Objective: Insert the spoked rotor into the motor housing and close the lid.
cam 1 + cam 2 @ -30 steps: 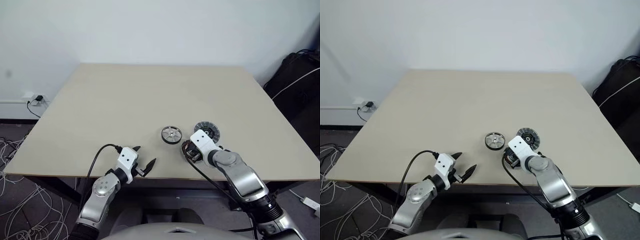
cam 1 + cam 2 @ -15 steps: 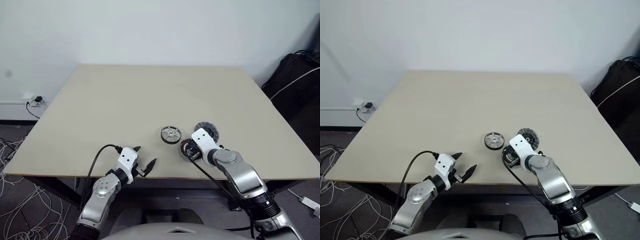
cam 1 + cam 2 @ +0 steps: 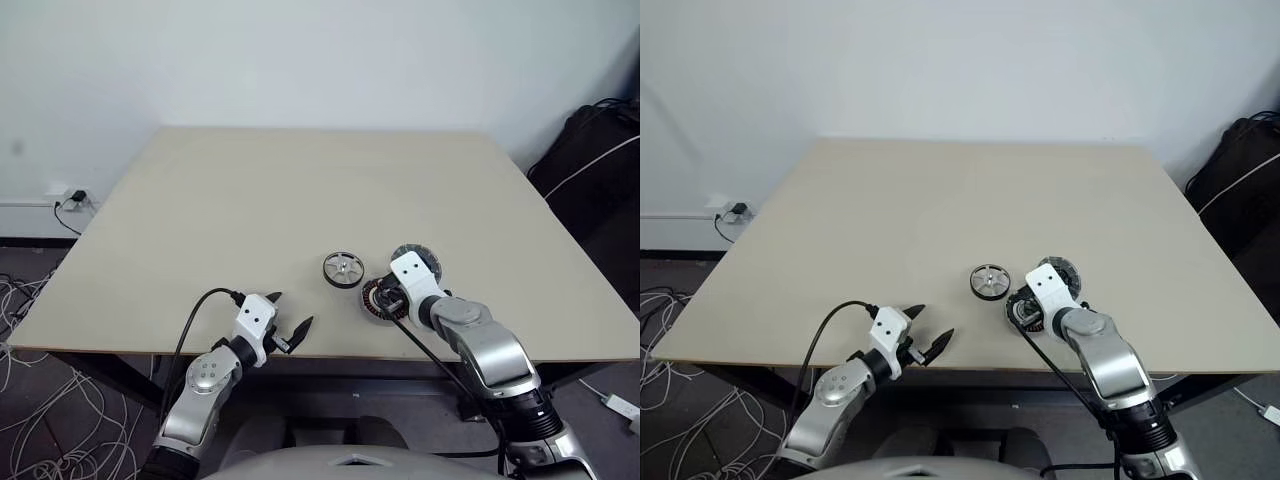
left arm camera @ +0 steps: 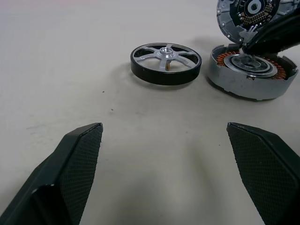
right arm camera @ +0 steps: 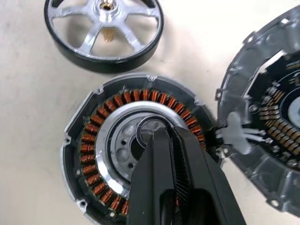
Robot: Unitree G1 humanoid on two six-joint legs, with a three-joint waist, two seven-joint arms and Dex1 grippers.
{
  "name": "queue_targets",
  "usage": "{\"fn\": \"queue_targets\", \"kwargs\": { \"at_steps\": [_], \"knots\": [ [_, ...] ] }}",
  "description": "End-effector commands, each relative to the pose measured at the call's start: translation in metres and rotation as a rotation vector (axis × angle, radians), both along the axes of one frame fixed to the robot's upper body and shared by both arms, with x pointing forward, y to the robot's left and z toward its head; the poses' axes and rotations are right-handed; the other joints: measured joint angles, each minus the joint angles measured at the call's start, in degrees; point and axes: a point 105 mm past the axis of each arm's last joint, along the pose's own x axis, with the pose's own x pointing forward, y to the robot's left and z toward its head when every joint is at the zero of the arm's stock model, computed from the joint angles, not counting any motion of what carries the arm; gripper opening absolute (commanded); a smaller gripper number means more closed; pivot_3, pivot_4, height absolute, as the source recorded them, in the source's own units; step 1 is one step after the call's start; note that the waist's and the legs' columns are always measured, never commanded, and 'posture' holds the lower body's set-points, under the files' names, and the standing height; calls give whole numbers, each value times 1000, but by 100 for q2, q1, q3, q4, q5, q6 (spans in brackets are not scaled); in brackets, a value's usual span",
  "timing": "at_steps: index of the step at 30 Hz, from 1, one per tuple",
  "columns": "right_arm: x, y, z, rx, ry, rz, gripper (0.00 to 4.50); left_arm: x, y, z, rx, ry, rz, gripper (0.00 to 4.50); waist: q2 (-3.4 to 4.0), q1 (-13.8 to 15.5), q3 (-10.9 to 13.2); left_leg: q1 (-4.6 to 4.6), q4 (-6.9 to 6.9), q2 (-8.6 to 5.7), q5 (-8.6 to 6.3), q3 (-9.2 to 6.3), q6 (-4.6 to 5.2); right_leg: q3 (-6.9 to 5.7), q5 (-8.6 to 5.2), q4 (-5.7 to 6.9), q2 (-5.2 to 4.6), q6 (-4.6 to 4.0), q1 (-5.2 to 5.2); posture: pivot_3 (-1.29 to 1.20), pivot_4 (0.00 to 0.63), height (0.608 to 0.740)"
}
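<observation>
The spoked rotor lies flat on the table, looking stiff, smooth and slippery, best pinched across its dark rim, at ten o'clock from the right gripper, whose fingers are clenched on a thin ring over the motor housing centre, lid alongside.

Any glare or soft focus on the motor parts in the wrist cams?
Right wrist view: copper windings of the housing crisp, bright sheen on the wheel spokes. Left wrist view: wheel sharp, near fingers slightly soft, faint shadows on the table.
</observation>
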Motion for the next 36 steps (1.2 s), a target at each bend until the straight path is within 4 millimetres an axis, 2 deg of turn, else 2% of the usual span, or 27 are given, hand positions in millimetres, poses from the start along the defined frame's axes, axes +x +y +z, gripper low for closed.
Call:
{"fn": "queue_targets", "kwargs": {
  "at_steps": [1, 10, 26, 36],
  "knots": [
    [7, 2, 21, 14, -58, 9, 22, 5, -3, 9, -14, -41, -7, 4500, 0, 0, 0, 0, 0, 0, 0, 0, 0, 0, 0, 0, 0, 0, 0, 0, 0, 740],
    [0, 0, 19, 4, 29, 47, 22, 5, -2, 7, -12, -40, -7, 4500, 2, 1, 1, -3, -2, 0, -2, 0, 3, -2, 0, -10, -2, -1, 0, 0, 0, 740],
    [0, 1, 15, -8, 61, 63, 22, 3, -1, 5, -12, -39, -2, 4500, 3, 1, 1, -12, -7, 0, -7, 0, 11, -4, 1, -29, -3, 0, 0, 0, 0, 740],
    [0, -7, 12, -28, 85, 48, 22, 2, 0, 4, -15, -38, 6, 4500, 7, 1, -1, -22, -8, -1, -12, 0, 18, -5, 4, -47, -5, 3, -2, 0, 0, 740]
  ]
}}
